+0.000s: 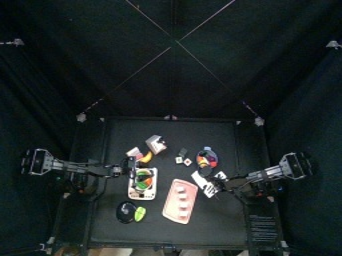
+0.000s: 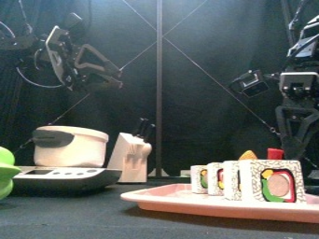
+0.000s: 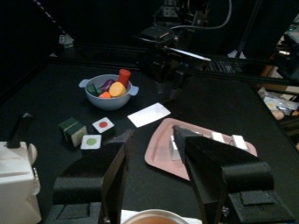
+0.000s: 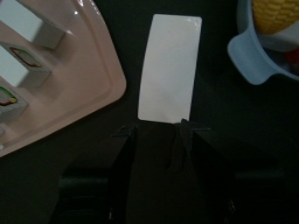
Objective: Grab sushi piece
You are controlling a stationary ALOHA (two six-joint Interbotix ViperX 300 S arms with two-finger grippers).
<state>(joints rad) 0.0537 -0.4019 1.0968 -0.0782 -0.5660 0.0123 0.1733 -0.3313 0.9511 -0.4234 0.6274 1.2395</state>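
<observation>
Several sushi pieces [image 3: 205, 136] lie in a row on a pink tray [image 3: 205, 162]; they stand near and large in the front view [image 2: 249, 180] and show in the right wrist view [image 4: 26, 35]. Two more sushi pieces [image 3: 87, 131] stand on the bare table. My left gripper [image 3: 158, 149] is open and empty, raised above the table's left part [image 1: 135, 160], short of the pink tray. My right gripper [image 4: 156, 131] hovers low at the near end of a white card [image 4: 170, 74], between the tray [image 4: 52, 83] and a bowl [image 4: 274, 44].
A pale blue bowl [image 3: 107, 87] of toy food stands at the back. A white open pot [image 2: 69, 145] of food sits on a flat stand at the left, beside a white box [image 2: 131, 154]. A green item [image 1: 130, 212] lies at the front left.
</observation>
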